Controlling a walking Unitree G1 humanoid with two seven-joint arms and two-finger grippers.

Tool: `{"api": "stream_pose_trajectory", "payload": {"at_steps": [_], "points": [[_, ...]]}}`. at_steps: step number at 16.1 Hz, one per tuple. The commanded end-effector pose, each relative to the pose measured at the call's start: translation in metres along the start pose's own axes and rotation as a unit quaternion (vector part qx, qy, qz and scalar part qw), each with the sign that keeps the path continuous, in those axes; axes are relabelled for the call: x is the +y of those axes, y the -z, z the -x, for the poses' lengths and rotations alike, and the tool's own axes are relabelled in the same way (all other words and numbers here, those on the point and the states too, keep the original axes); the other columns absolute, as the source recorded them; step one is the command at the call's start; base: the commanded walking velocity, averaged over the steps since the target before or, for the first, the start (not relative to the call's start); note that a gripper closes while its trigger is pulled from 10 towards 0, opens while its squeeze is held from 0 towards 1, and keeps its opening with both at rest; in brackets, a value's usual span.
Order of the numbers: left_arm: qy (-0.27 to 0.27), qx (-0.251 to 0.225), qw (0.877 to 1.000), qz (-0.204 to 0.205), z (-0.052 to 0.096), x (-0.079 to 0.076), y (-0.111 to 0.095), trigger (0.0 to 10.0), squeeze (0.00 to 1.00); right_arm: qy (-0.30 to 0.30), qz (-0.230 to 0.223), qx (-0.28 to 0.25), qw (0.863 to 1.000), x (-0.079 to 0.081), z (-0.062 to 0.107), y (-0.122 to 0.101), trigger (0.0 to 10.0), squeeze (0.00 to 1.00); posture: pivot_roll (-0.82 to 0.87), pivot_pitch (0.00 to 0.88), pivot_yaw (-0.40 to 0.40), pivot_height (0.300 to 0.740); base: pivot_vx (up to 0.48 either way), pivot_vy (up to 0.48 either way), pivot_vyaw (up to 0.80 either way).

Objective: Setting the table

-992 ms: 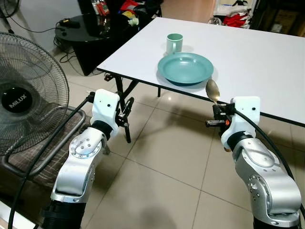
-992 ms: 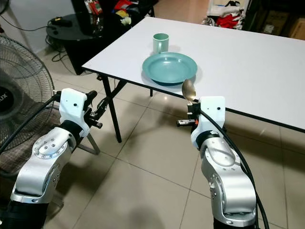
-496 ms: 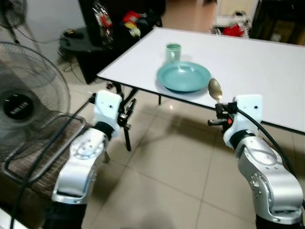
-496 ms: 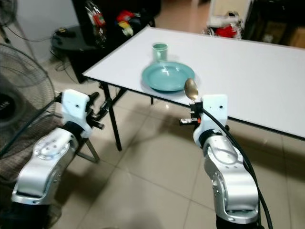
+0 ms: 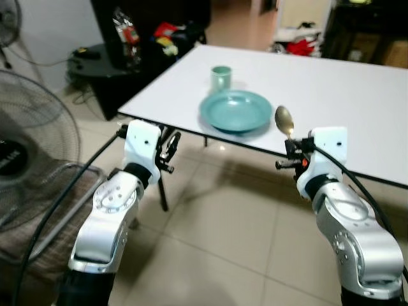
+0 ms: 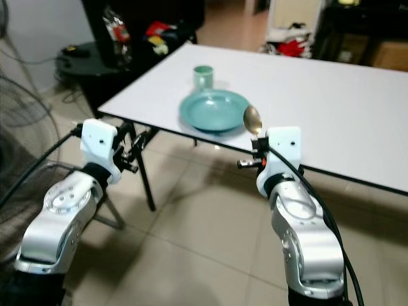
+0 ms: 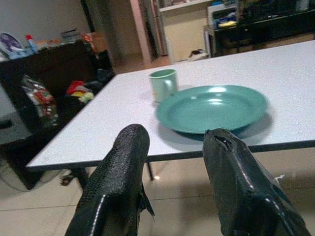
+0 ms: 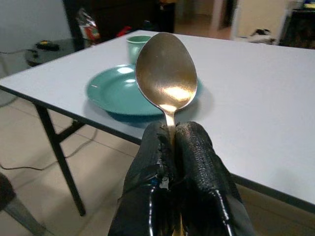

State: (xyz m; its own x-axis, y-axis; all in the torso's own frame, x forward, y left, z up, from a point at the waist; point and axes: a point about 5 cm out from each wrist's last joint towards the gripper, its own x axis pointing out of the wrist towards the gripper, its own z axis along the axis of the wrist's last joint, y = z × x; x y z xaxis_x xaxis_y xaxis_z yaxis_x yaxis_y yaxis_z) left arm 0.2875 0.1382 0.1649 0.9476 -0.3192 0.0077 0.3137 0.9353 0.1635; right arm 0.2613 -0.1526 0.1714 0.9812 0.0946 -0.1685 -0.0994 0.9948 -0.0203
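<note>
Our right gripper (image 8: 173, 142) clenched on spoon (image 8: 166, 73), left gripper (image 7: 172, 147) released. Thin neck grip: spoon could twist, clipping plate (image 5: 235, 111) at 11 o'clock on worktop (image 5: 344, 89).

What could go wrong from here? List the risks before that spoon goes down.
1. The right gripper pinches the spoon high on its thin handle, bowl upright; it might pivot or slip on the way.
2. The gripper is off the table, near its edge; a short placement could drop the spoon to the floor.
3. The teal plate and cup sit close to that edge, so a careless reach might nudge them.
</note>
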Motion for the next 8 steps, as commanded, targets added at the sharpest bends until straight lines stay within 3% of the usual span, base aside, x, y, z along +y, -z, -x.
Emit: {"api": "stream_pose_trajectory", "payload": {"at_steps": [1, 8], "points": [[0.002, -0.003, 1.000, -0.004, -0.0035, 0.0040, -0.0040, 10.0, 0.00, -0.011, -0.010, -0.014, 1.000, 0.0047, -0.0013, -0.0068, 10.0, 0.00, 0.01, 0.000, 0.054, 0.740, 0.300, 0.000, 0.00], [0.016, -0.004, 1.000, 0.005, -0.0065, -0.0014, -0.0020, 10.0, 0.00, 0.004, -0.019, -0.016, 1.000, 0.0031, -0.0017, -0.0084, 10.0, 0.00, -0.03, 0.000, 0.082, 0.740, 0.298, 0.000, 0.00]]}}
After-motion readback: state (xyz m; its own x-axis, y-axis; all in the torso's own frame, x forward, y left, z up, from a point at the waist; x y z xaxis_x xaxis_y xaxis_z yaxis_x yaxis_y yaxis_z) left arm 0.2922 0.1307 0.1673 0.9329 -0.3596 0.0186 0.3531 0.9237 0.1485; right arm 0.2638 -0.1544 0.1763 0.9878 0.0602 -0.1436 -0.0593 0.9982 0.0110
